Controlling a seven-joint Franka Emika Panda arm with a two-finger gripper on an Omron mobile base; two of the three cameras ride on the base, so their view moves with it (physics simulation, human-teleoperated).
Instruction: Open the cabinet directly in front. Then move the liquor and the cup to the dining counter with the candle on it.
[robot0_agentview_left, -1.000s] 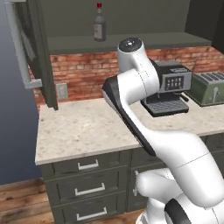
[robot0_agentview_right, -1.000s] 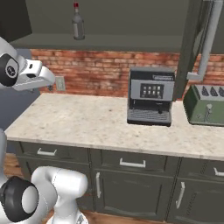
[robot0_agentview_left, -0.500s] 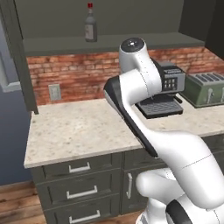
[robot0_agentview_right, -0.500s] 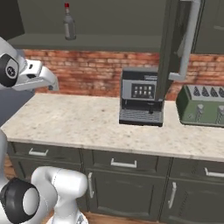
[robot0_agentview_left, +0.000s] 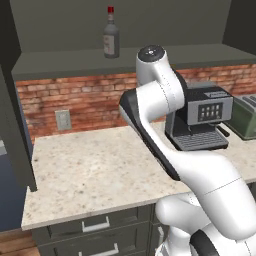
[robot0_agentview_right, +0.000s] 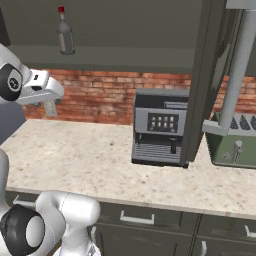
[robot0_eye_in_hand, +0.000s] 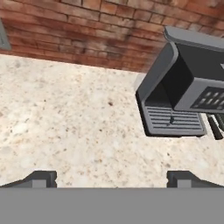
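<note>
A kitchen worktop (robot0_agentview_left: 100, 170) backed by red brick. Above it, the cabinet (robot0_agentview_left: 125, 60) stands open, its doors swung out to either side and cut off by the frame edges; one door's long silver handle (robot0_agentview_right: 240, 75) shows at the right. On the cabinet's shelf the liquor (robot0_agentview_left: 111, 35) stands upright, red cap at top, long axis vertical; its pale label is too small to read. A coffee machine (robot0_agentview_right: 160, 127) sits on the worktop, partly hidden behind the arm in the left base view, its button panel unreadable. The gripper (robot0_eye_in_hand: 111, 177) hangs over the worktop, fingers wide apart, holding nothing.
</note>
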